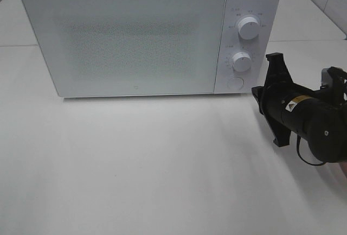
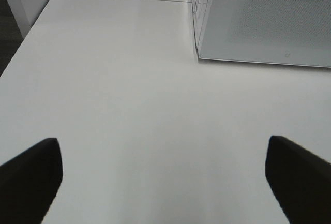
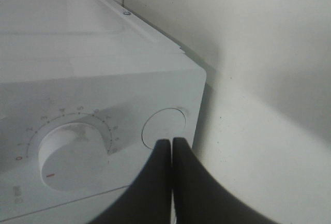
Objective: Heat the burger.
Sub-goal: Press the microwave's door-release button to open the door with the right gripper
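**Surfaces and finishes**

Casing of the microwave (image 1: 152, 34): white, smooth, plastic-looking, faint sheen. Its door (image 1: 127, 42): glossy pane over a fine dotted mesh. Its knobs (image 1: 248, 27): smooth white plastic. The table (image 1: 135, 170): white, smooth, matt with soft glare. Fingers of the right gripper (image 3: 171, 144): black, smooth, matt. Same on the left gripper (image 2: 161, 144). The arm housing (image 1: 320, 121): black, slight gloss.

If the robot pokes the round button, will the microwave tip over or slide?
Probably no tipping: the microwave is wide, boxy, flat on the table. It looks heavy, so the shut right gripper likely just presses the round button. The smooth table might allow slight sliding.
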Robot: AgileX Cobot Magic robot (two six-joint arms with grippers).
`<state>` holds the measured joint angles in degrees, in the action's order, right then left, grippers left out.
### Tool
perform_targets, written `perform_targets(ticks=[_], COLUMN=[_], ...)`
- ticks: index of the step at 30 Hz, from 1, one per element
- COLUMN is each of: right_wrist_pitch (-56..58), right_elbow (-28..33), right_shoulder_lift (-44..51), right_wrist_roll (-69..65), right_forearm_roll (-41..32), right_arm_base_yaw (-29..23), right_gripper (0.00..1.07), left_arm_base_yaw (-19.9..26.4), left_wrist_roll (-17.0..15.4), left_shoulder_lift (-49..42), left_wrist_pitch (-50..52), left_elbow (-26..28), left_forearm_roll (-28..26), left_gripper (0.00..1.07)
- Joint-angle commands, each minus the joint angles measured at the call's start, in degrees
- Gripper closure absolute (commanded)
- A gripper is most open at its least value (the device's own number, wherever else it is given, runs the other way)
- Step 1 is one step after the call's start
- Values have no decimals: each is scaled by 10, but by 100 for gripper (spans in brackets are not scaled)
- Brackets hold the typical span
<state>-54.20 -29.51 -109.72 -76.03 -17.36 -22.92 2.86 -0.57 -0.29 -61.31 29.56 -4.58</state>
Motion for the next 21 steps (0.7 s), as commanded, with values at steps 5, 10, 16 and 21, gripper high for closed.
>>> perform_targets(ticks=[5,10,16,21], right_wrist_pitch=[-7,-7,-6,-4], right_elbow=[-33,-53,-89,-106], right_shoulder_lift=[-34,-57,-91,-101], right_wrist_roll=[-3,-10,-22,-33], right_forearm_roll=[16,22,23,22], right_arm_base_yaw=[10,10,10,10], right_gripper=[107,107,107,107], left_arm_base_yaw=[-3,-3,-3,-3], left_wrist_roll=[0,0,0,0], left_shoulder_lift=[-9,-9,-9,-9], left_wrist_pitch=[0,0,0,0], left_elbow=[0,0,0,0], left_forearm_roll=[-1,-1,-1,-1], left_gripper=[6,6,6,6])
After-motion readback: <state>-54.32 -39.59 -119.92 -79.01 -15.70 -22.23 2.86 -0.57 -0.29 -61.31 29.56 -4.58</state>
